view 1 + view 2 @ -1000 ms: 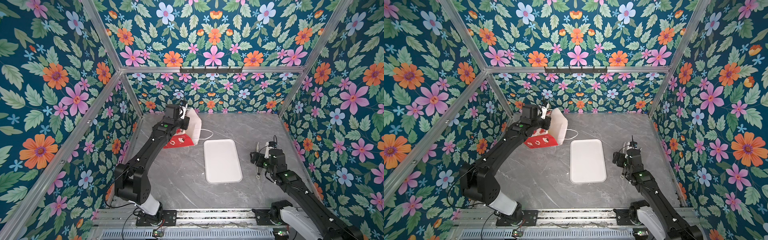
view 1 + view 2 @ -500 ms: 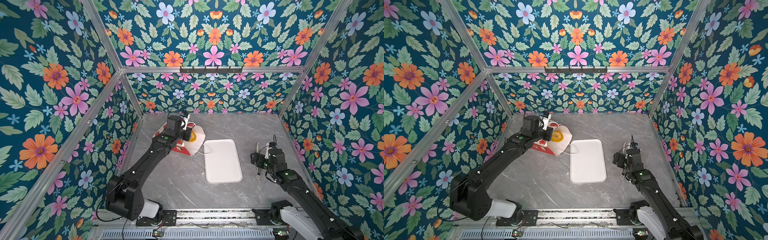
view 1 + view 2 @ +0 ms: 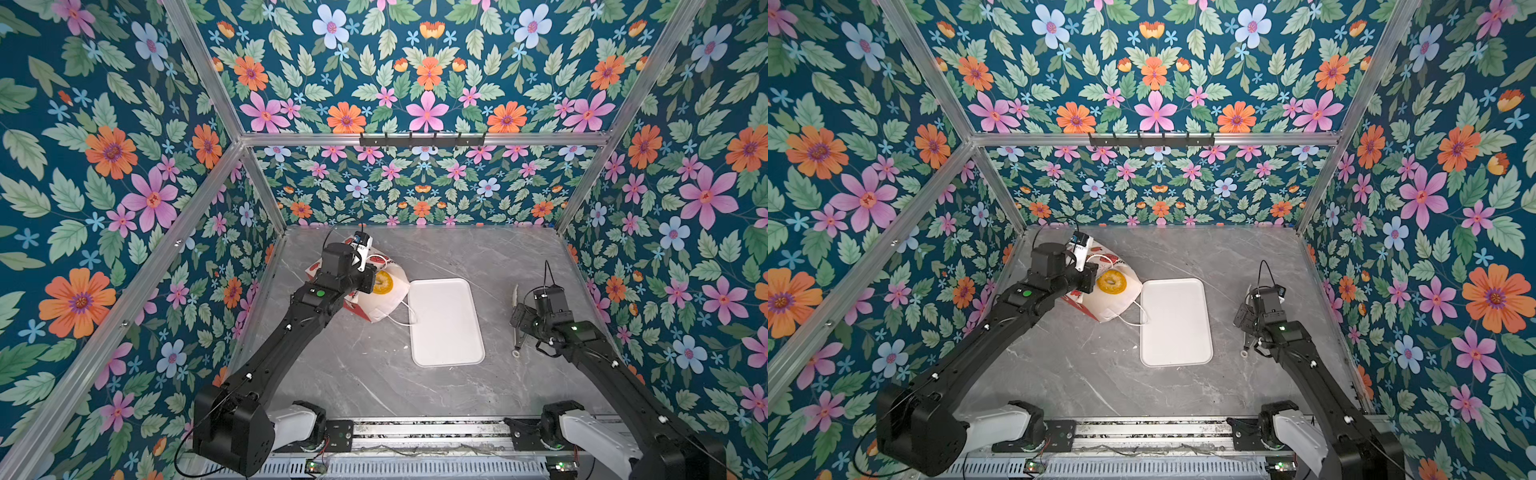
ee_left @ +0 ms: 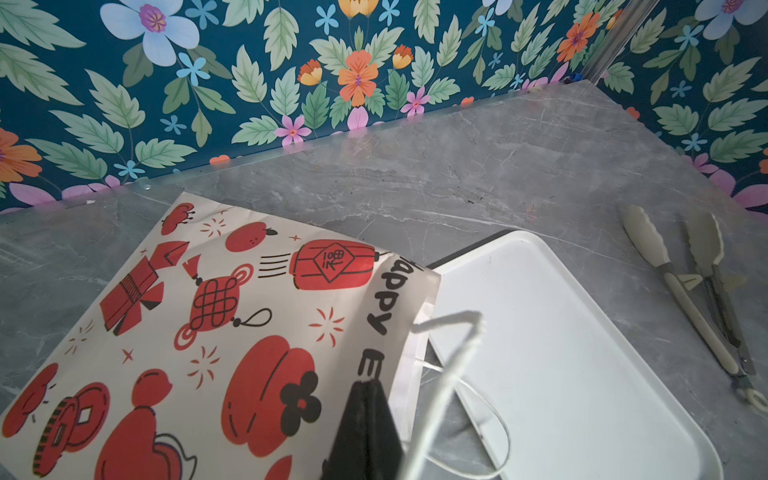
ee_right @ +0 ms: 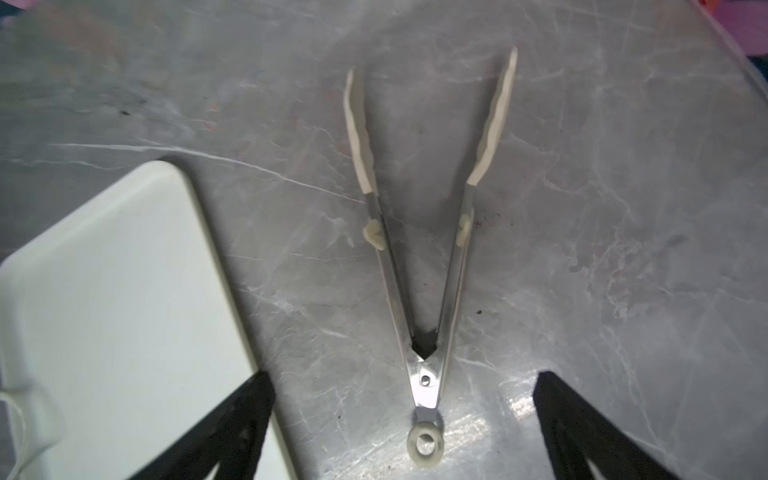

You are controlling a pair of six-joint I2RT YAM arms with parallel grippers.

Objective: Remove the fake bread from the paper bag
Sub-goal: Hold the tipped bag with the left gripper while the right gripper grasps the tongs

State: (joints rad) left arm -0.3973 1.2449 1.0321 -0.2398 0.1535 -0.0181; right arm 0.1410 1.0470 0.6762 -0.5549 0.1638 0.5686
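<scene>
Left of the tray [image 3: 444, 324], the paper bag [image 3: 384, 305] now lies tipped over, bagel [image 3: 382, 283] showing; left fingers [image 4: 365, 432] clamp its rim, right fingers [image 5: 232, 424] apart.

Both top views look steeply down from the front over the whole table [image 3: 353, 374]; close wrist cameras share the tray [image 4: 561, 353] and tongs [image 5: 424, 390]
</scene>
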